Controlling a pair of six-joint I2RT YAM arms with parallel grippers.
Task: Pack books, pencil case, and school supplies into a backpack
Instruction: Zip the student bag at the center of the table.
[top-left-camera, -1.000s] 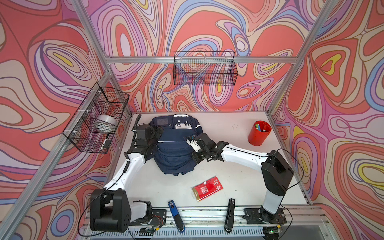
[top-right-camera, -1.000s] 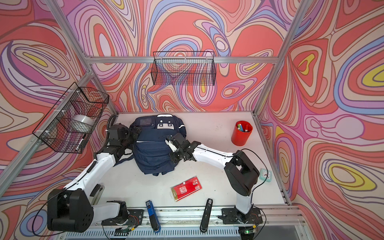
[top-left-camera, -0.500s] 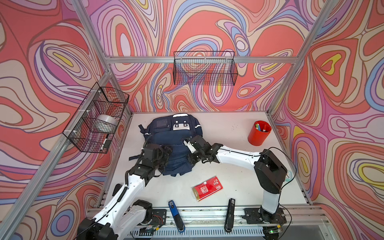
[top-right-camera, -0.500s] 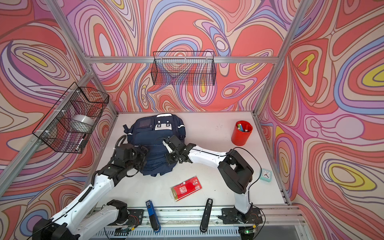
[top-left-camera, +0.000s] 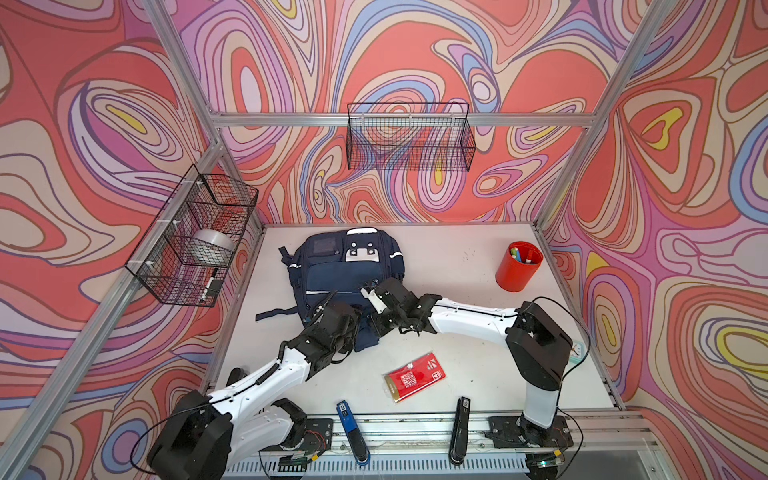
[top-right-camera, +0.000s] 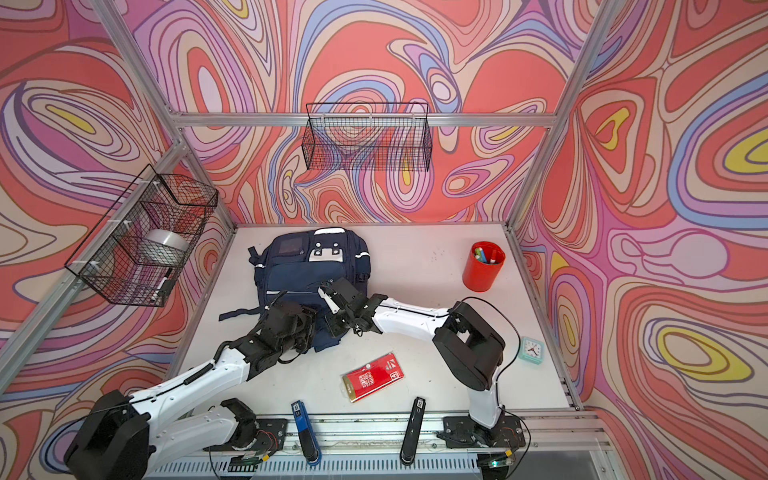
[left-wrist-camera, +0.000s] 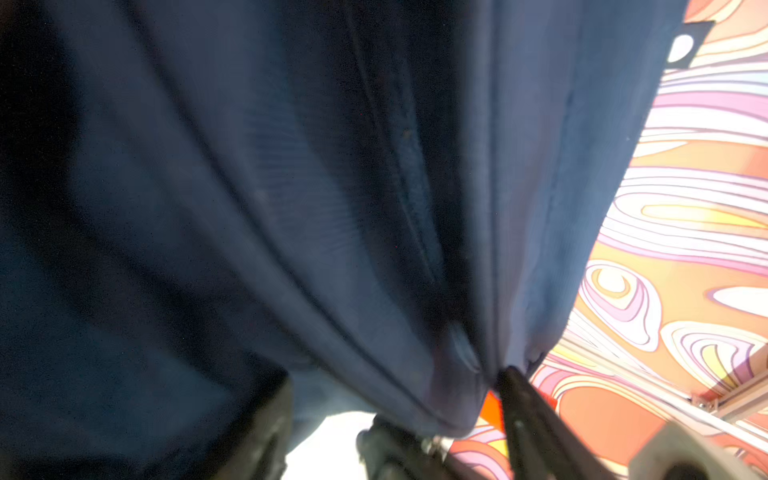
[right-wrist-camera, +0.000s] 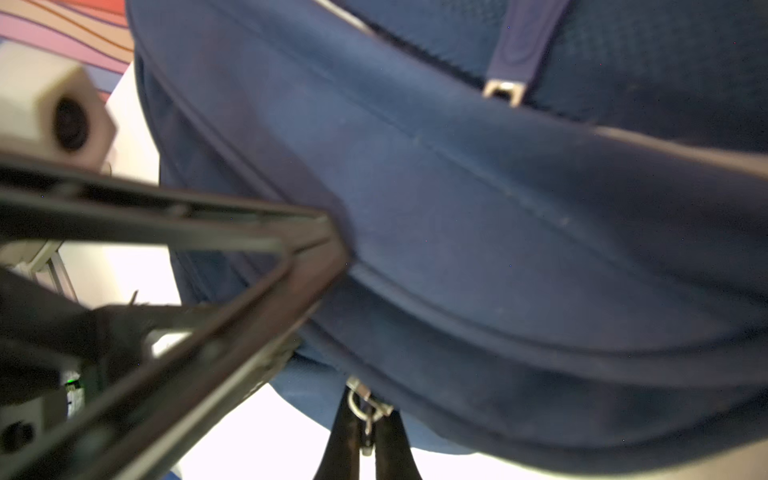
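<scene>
Working the backpack (top-left-camera: 345, 274)
The right gripper (right-wrist-camera: 365, 440) pinches its zip pull (right-wrist-camera: 365, 405); the left gripper (left-wrist-camera: 395, 380) jaws straddle its fabric, half-wide, grip unclear.

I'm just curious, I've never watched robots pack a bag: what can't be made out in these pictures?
- Inside the backpack: navy fabric hides any contents in every view.
- The left gripper: fabric fills the blurred left wrist view, and it is too small in both top views to judge its grip.
- The red packet: print too small in both top views.
- The side basket: mesh partly obscures its contents in both top views.
</scene>
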